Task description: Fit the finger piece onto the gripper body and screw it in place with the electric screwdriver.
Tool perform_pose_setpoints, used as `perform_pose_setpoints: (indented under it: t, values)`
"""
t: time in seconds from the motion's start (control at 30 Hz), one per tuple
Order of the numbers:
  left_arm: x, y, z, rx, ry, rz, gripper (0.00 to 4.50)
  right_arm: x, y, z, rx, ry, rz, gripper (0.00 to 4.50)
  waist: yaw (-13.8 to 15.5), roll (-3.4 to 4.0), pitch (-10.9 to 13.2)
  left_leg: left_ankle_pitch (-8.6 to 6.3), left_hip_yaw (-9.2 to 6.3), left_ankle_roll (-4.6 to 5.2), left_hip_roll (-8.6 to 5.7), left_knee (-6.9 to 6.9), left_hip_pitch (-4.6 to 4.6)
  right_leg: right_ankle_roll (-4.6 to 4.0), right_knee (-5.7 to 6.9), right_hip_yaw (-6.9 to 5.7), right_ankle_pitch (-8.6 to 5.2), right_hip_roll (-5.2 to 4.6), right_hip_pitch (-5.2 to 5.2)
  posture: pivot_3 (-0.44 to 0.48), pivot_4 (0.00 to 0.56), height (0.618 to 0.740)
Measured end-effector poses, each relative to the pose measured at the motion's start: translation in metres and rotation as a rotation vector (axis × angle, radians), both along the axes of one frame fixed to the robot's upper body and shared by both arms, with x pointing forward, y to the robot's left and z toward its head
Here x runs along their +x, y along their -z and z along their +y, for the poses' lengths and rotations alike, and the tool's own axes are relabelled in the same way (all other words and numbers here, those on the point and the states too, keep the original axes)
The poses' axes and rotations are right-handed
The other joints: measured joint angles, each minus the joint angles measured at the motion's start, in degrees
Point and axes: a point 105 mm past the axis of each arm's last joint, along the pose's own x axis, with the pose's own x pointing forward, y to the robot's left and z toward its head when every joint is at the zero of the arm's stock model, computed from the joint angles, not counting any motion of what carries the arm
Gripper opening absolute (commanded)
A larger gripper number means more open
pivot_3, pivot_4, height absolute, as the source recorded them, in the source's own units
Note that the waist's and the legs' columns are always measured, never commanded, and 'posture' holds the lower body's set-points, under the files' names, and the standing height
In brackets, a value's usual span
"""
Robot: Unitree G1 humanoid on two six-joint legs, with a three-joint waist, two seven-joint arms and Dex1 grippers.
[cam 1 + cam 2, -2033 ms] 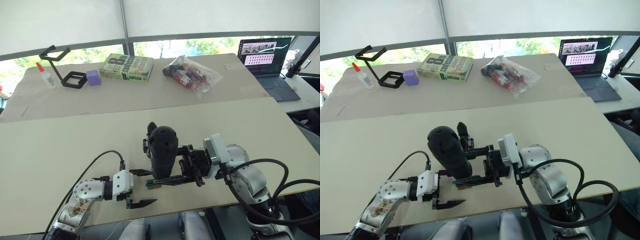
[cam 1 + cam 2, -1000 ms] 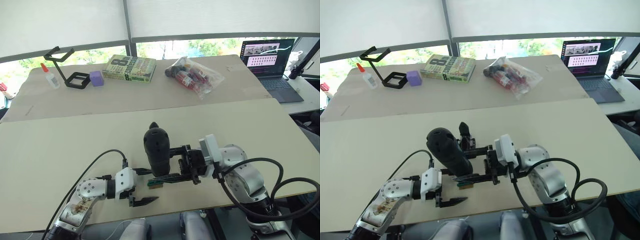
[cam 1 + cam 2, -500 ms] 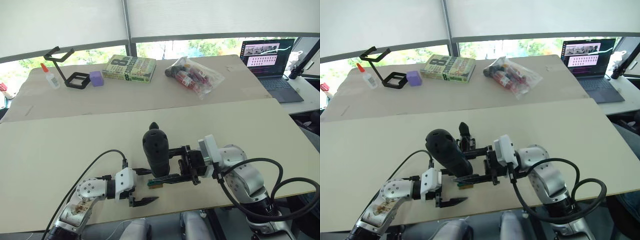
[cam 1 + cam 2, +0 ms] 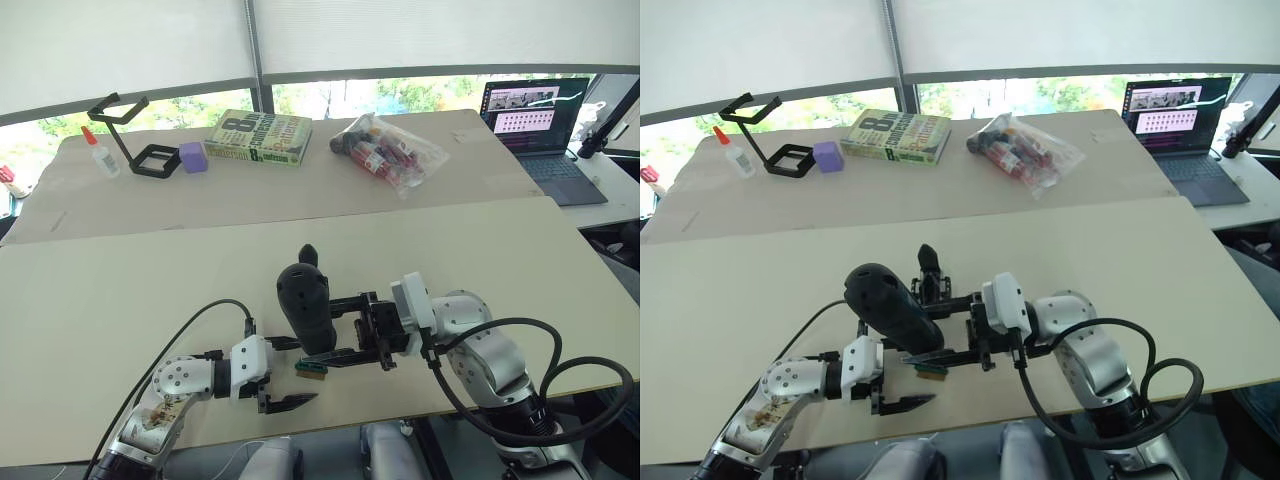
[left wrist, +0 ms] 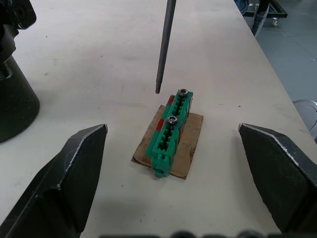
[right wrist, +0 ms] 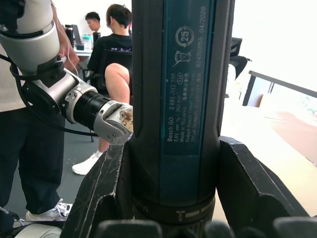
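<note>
Right gripper [image 4: 345,328] clenching upright screwdriver [image 4: 304,308], bit [image 5: 164,44] hovering just beside green block's [image 5: 171,128] far screw; block's long axis running away between spread left gripper [image 5: 173,163] fingers. Gripper body [image 4: 930,275] standing behind.

The pale beige board worktop [image 4: 120,290] carries a small green-and-red toothed block [image 5: 171,130] on a brown card scrap [image 5: 190,151].

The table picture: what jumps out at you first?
The fat black screwdriver, gripped upright by the right tool near the table's front edge. Its thin metal bit hangs just above a little green block holding two screws, with the left tool open on either side of it.
</note>
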Motion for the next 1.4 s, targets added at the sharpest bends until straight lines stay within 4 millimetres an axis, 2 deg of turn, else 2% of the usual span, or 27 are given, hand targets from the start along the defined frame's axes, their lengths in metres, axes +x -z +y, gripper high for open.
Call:
perform_pose_setpoints:
  t: [0.27,0.5,1.4]
  values:
    - [0.000,0.000,0.000,-0.001,-0.004,0.000,4.50,-0.001,-0.001,0.000,0.009,-0.004,-0.008,1.93,0.0,0.00,0.0,0.00,0.00,0.00,0.00,0.00,0.00,0.00,0.00,0.00,0.00,0.00,0.00,0.000,0.150,0.740]
    - [0.000,0.000,0.000,-0.003,-0.003,0.002,4.50,-0.001,-0.011,-0.005,0.060,-0.007,0.035,1.93,0.0,0.00,0.0,0.00,0.00,0.00,0.00,0.00,0.00,0.00,0.00,0.00,0.00,0.00,0.00,0.000,0.150,0.740]
    - [-0.001,0.001,-0.002,-0.003,0.010,0.007,4.50,-0.003,-0.008,-0.004,0.035,-0.004,0.071,1.93,0.0,0.00,0.0,-0.01,0.00,0.01,0.00,0.00,0.00,0.00,-0.01,0.00,0.00,-0.01,0.00,0.000,0.150,0.740]
